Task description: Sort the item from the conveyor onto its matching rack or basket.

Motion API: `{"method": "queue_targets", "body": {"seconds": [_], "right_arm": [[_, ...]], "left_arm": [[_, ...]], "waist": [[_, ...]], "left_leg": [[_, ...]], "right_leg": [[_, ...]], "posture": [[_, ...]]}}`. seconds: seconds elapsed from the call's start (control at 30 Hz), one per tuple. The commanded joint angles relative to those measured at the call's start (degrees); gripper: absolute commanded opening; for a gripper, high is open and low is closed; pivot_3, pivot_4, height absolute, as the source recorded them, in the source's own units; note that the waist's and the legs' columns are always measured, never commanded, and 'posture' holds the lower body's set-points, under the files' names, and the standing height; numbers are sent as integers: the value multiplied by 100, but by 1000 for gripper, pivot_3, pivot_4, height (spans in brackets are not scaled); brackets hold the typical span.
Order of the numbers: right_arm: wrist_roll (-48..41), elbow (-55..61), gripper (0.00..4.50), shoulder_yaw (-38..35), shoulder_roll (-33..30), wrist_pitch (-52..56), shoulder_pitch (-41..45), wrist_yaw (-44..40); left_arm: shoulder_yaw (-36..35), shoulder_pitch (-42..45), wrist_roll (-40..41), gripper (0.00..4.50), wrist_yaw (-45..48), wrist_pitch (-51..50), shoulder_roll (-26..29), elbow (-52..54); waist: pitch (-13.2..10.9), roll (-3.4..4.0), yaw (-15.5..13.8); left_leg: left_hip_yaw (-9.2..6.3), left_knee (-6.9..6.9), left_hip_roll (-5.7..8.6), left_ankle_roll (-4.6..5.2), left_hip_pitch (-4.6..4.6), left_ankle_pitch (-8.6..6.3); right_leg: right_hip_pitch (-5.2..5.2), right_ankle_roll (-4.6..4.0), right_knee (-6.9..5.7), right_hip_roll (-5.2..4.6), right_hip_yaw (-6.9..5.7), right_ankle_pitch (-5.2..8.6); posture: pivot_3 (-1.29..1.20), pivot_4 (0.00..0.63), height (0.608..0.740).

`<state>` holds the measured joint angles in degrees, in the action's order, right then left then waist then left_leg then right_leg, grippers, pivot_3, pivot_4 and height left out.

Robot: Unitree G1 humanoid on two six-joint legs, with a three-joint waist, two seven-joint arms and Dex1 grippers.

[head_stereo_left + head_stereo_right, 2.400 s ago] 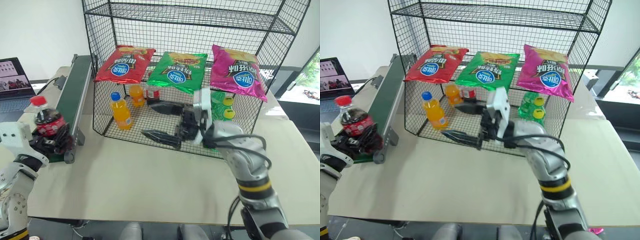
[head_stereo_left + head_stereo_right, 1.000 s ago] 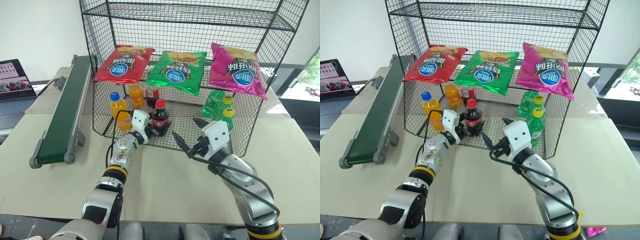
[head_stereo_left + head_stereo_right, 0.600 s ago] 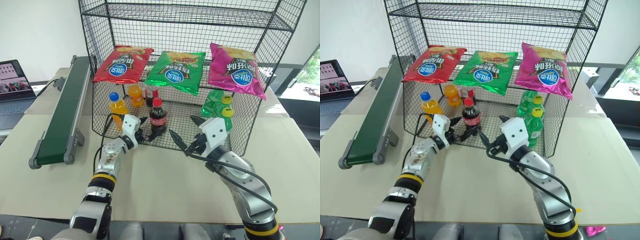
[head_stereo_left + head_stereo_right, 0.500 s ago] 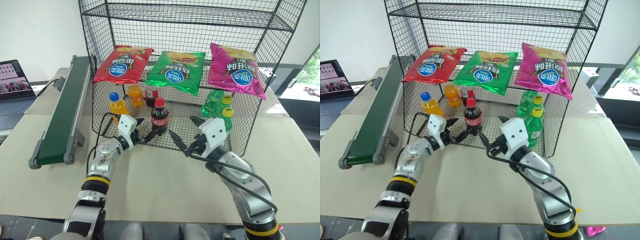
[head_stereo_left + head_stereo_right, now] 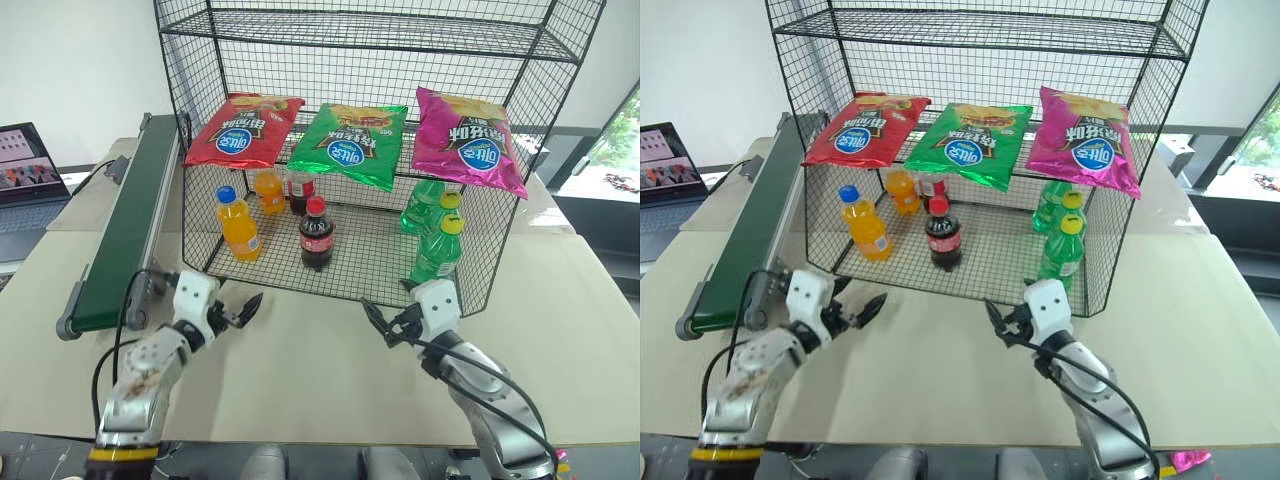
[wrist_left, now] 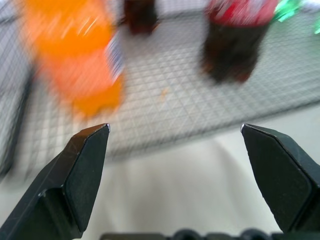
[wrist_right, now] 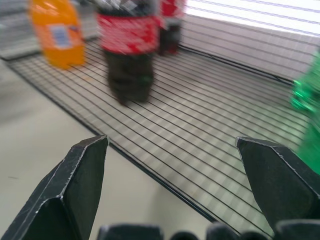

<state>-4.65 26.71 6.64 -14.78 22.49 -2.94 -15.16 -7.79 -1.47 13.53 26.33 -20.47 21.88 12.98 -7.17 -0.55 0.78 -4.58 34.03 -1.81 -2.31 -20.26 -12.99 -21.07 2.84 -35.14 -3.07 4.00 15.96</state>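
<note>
Over the desk (image 5: 320,350) just in front of the rack, the left gripper (image 5: 235,311) and the right gripper (image 5: 385,322) both hover with fingers spread, holding nothing. Beyond them the cola bottle (image 5: 316,234) stands upright on the bottom shelf of the rack (image 5: 190,120), between the orange-drink bottle (image 5: 235,222) and the green bottles (image 5: 437,245). The conveyor (image 5: 125,225) runs along the desk's left side.

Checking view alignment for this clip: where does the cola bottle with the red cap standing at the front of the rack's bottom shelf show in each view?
Left eye: cola bottle, picture centre, on the rack bottom shelf.
Right eye: centre, slightly left.
Left wrist: upper right.
Right wrist: upper left of centre.
Shared landmark: the orange-drink bottle beside it.
</note>
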Motion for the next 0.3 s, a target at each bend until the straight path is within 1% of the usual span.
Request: {"method": "queue_targets", "body": {"seconds": [0.03, 0.23, 0.3], "right_arm": [[231, -24, 4500, 24, 168, -348, -89, 295], [315, -75, 4500, -40, 326, -489, -224, 430], [326, -96, 4500, -50, 334, -504, -219, 441]], "left_arm": [[0, -249, -274, 4468, -391, 302, -138, 335], [-27, -336, -174, 4468, -400, 381, -251, 321], [-99, -270, 65, 4468, -270, 306, -272, 314]], "waist": [[2, 1, -12], [5, -2, 5], [5, -2, 8]], "left_leg": [[0, 0, 2, 0, 1, 0], [3, 0, 3, 0, 0, 0], [3, 0, 2, -1, 0, 0]], "right_leg": [[3, 0, -1, -2, 0, 0], [1, -1, 4, -3, 1, 1], [1, -1, 4, -2, 1, 1]], "posture": [[0, 150, 738], [0, 150, 738], [0, 150, 738]]}}
